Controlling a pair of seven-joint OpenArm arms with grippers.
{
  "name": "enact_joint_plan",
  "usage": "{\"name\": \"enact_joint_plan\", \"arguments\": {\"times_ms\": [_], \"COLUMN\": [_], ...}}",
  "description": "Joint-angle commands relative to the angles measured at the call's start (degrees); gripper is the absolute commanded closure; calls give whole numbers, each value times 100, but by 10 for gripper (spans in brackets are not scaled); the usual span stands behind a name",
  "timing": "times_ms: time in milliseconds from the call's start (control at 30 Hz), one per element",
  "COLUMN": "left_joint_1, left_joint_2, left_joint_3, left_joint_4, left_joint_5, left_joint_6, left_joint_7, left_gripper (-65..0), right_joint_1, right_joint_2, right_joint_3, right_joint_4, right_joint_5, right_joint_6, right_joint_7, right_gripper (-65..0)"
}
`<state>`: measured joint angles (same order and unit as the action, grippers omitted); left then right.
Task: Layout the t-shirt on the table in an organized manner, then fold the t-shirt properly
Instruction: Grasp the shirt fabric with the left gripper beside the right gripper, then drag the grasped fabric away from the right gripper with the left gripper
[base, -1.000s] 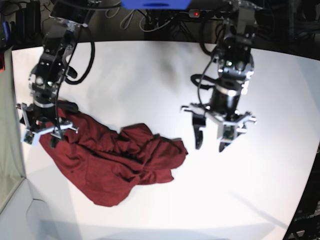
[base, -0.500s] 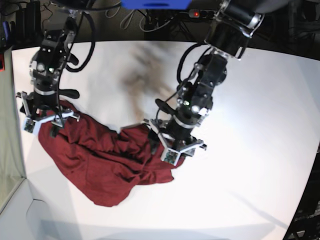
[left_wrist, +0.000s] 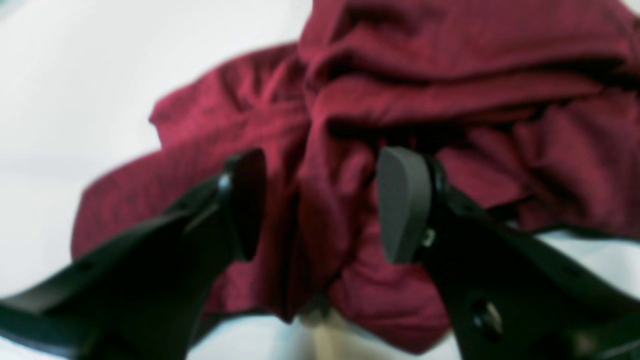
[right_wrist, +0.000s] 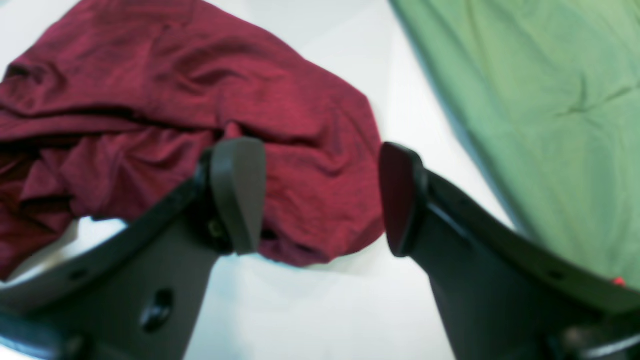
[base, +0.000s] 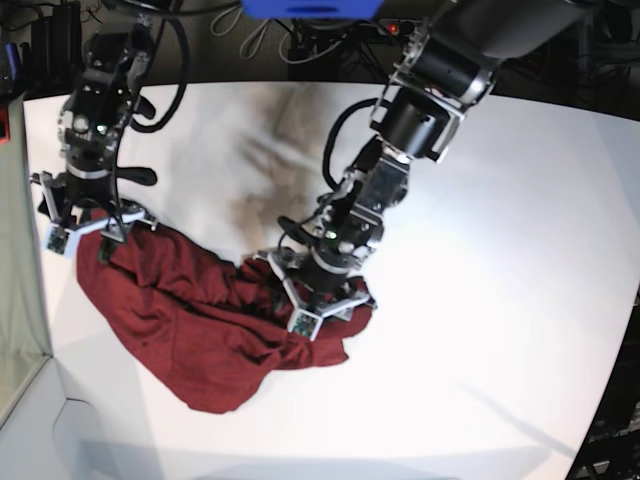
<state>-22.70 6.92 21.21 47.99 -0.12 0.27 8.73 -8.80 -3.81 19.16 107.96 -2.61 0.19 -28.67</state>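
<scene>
The maroon t-shirt (base: 190, 320) lies crumpled on the left half of the white table (base: 480, 380). My left gripper (base: 312, 303) hovers low over the shirt's bunched right end. In the left wrist view it (left_wrist: 325, 205) is open, with a raised fold of the t-shirt (left_wrist: 450, 75) between the spread fingers, not pinched. My right gripper (base: 90, 230) hangs over the shirt's far left corner. The right wrist view shows it (right_wrist: 320, 200) open well above the rounded edge of the t-shirt (right_wrist: 200, 75), holding nothing.
A green cloth (right_wrist: 525, 100) hangs beside the table's left edge, close to my right gripper. Cables and dark equipment (base: 300, 40) line the back edge. Bare white tabletop stretches to the right of and in front of the shirt.
My left arm has swung from over bare table leftward and down onto the shirt's right end. My right gripper has drifted slightly back at the shirt's left corner. The shirt has not moved.
</scene>
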Motion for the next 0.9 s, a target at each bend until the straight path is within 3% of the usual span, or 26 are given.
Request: {"name": "enact_joint_plan", "arguments": {"times_ms": [0, 300, 400, 533, 700, 867], "left_joint_1": [-222, -565, -741, -750, -776, -1049], "left_joint_2": [95, 208, 208, 208, 208, -46], "left_joint_3": [-7, -16, -16, -16, -86, -763], "left_joint_4": [76, -513, -900, -1067, -706, 111], "left_joint_5": [8, -19, -19, -10, -10, 8], "left_joint_6": [30, 12, 3, 39, 47, 47], "left_joint_7": [-218, -236, -570, -1071, -1071, -1036], "left_gripper": [-344, -318, -210, -2, -2, -3], "right_joint_1": [67, -57, -83, -92, -144, -197], "right_joint_2": [17, -10, -10, -10, -10, -10], "right_joint_3": [5, -21, -21, 5, 14, 5], "right_joint_4": [127, 127, 127, 127, 127, 127], "right_joint_5": [-7, -7, -7, -7, -7, -7], "right_joint_6": [3, 3, 3, 3, 3, 3], "right_joint_7": [172, 172, 172, 172, 172, 181], "right_gripper": [-370, -370, -370, -370, -370, -370]}}
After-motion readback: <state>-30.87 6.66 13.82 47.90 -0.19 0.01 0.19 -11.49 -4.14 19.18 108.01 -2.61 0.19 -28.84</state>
